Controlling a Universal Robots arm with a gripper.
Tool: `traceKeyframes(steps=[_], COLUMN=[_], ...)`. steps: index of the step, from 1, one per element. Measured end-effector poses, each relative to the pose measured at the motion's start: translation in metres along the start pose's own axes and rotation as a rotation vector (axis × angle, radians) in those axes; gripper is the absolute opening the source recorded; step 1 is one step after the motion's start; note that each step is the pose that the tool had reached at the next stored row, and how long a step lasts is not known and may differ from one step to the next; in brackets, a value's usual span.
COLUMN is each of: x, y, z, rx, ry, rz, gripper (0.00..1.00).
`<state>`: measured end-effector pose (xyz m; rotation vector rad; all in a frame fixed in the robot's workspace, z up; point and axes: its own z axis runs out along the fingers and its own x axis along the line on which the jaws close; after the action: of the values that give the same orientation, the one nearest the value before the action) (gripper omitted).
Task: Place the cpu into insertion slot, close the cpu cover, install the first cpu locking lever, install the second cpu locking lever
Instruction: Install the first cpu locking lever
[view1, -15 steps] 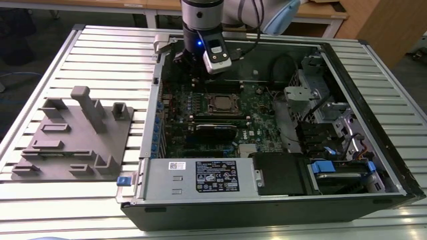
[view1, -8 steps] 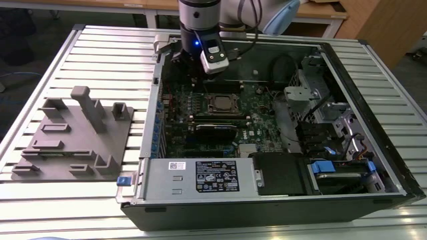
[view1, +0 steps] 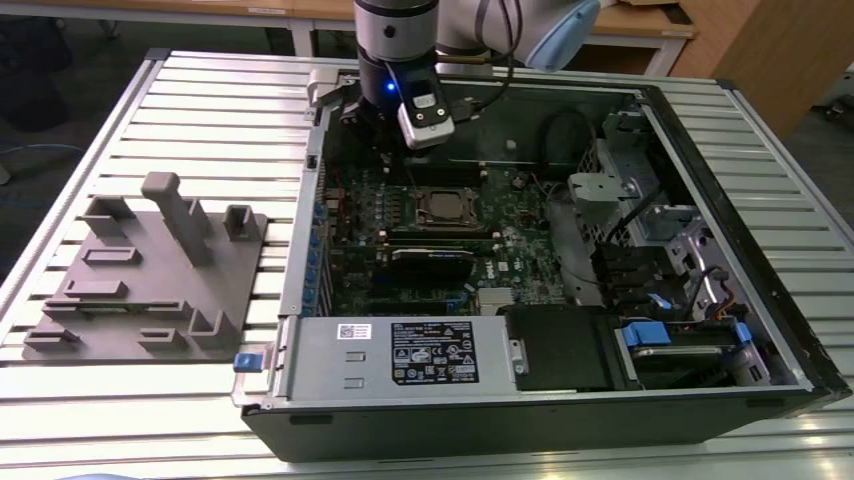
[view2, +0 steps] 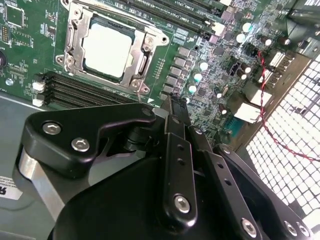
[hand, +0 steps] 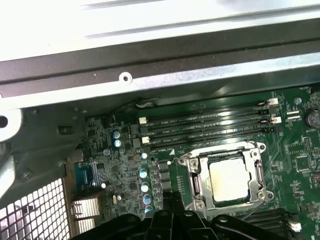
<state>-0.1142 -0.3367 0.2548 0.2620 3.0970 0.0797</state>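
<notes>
Look in the second wrist view and you see your gripper (view2: 172, 102) with its two black fingers (view2: 176, 131) pressed together, and nothing is held between them (they just pinch air). It hangs over the green board (view2: 210, 75), close to the chip (view2: 107, 42) but not touching it. The chip lies flat in its square slot (view2: 100, 82), shiny side up. The thin metal cover (view2: 76, 35) is down around the chip like a picture frame. Long black slots (view2: 75, 90) run just beside it. In the exterior view, the arm reaches down into the open computer case (view1: 534, 420). A grey tray with blocks (view1: 147, 290) sits on the slatted table (view1: 80, 400), at the exterior view's left, apart from the case.
</notes>
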Motion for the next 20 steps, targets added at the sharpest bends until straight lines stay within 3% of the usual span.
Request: traceKeyframes(steps=[6, 15, 20], x=[-0.0001, 0.0, 0.0006], y=[0.0, -0.0001, -0.0001], z=[0.0, 0.0, 0.0001], rx=[-0.0009, -0.0037, -0.0191], ry=[0.0002, 0.005, 0.0072], rz=[-0.002, -0.087, -0.096], gripper=[0.11, 0.11, 0.11])
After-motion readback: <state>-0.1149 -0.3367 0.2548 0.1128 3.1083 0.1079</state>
